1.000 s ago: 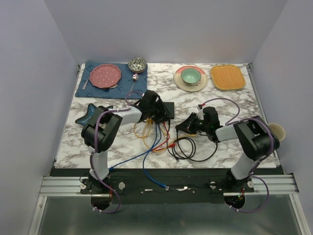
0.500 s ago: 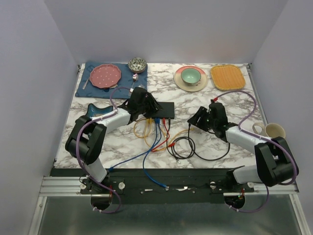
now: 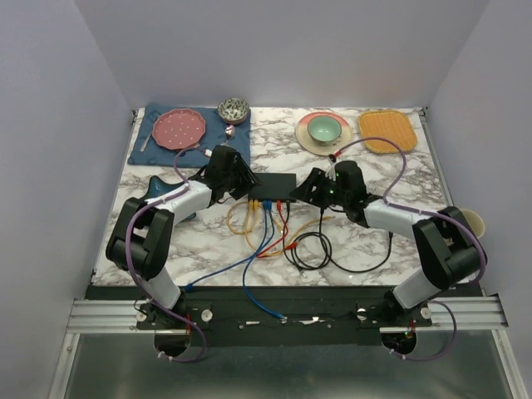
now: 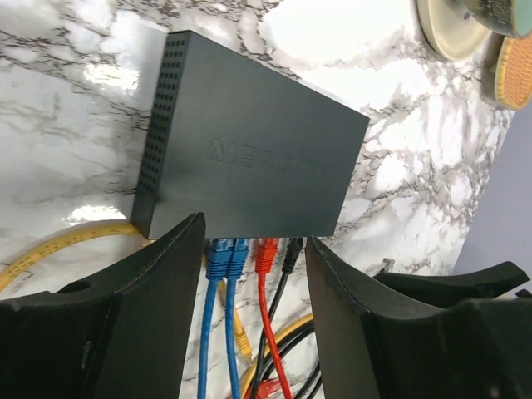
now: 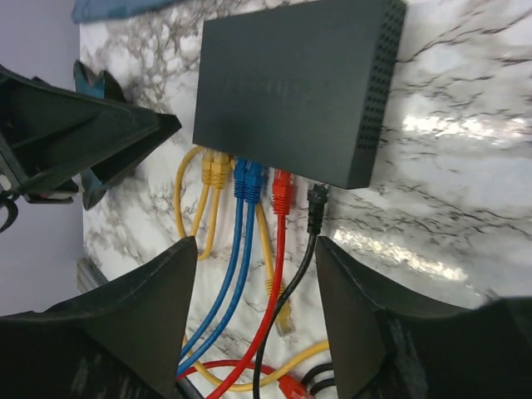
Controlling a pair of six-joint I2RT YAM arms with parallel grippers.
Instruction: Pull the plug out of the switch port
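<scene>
The matte-black switch (image 3: pixel 274 186) lies flat mid-table, and also shows in the left wrist view (image 4: pixel 249 158) and the right wrist view (image 5: pixel 291 83). Plugged into its near edge are two yellow plugs (image 5: pixel 214 170), two blue plugs (image 5: pixel 248 181), a red plug (image 5: pixel 281 191) and a black plug (image 5: pixel 317 204). My left gripper (image 4: pixel 253 237) is open at the switch's left end, with nothing between its fingers. My right gripper (image 5: pixel 256 245) is open at the right end, just short of the plugs, with nothing between its fingers.
The cables trail to the near edge, with a black coil (image 3: pixel 320 249) among them. A dark blue star-shaped dish (image 3: pixel 156 193) lies left of the switch. At the back are a pink plate (image 3: pixel 177 128) on a blue mat, a patterned bowl (image 3: pixel 233 109), a green bowl (image 3: pixel 324 129) and an orange mat (image 3: pixel 386 131). A mug (image 3: pixel 470 220) stands at the right edge.
The left gripper has slid left off the switch's top to its left end. The right gripper has risen beside the switch's right end.
</scene>
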